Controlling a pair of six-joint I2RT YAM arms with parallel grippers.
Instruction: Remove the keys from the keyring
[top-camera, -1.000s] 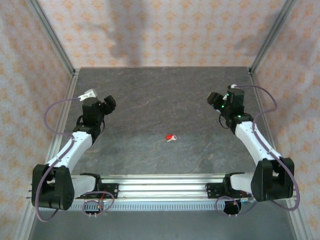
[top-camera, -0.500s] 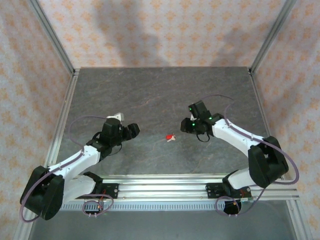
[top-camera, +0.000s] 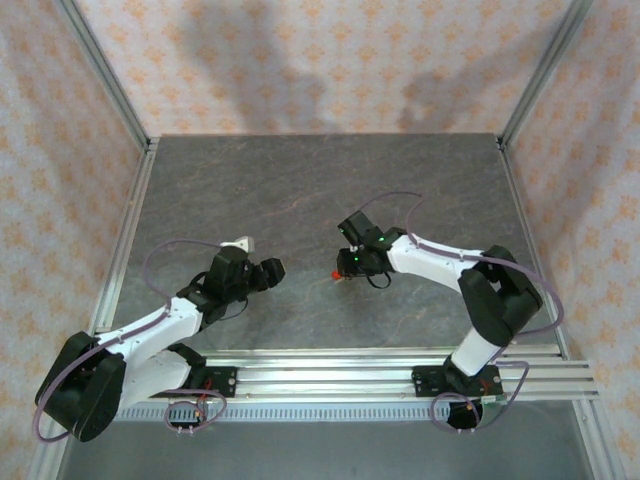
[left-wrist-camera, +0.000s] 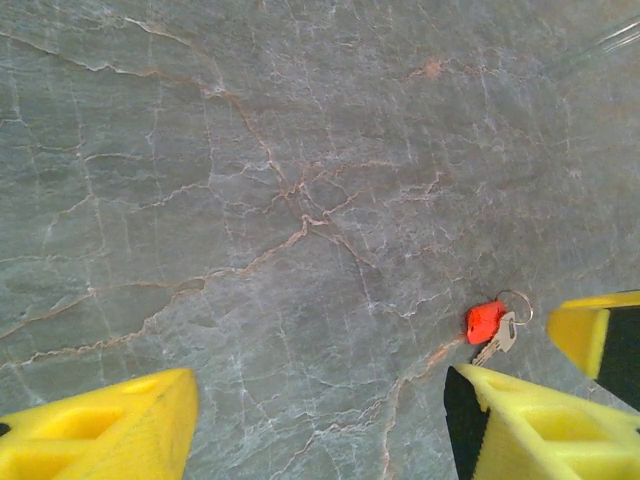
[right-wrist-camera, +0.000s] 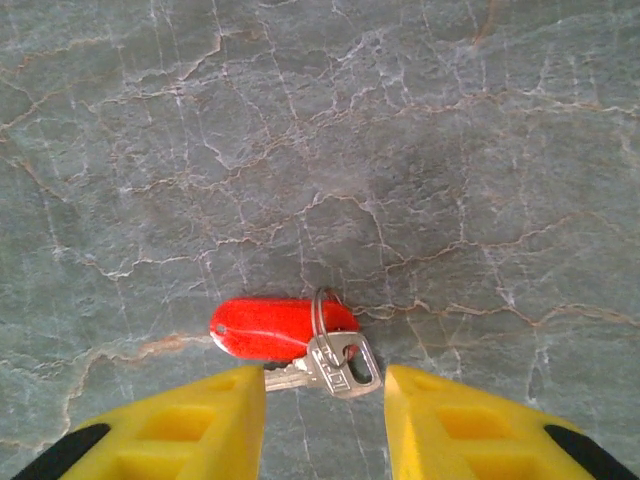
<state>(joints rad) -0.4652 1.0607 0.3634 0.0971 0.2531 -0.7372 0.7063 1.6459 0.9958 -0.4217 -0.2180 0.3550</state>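
Grey veined stone table (top-camera: 300, 180) carries the bunch near its middle: a red fob (right-wrist-camera: 282, 328) and a silver key (right-wrist-camera: 335, 370) lie flat, both threaded on the keyring (right-wrist-camera: 317, 310). Your right gripper (right-wrist-camera: 322, 395) hangs just over them, jaws apart and empty, straddling the silver key. Come straight down and pinch the red fob so the ring stands free. Your left gripper (left-wrist-camera: 320, 400), jaws wide and empty, hovers near; bring it in for the silver key.
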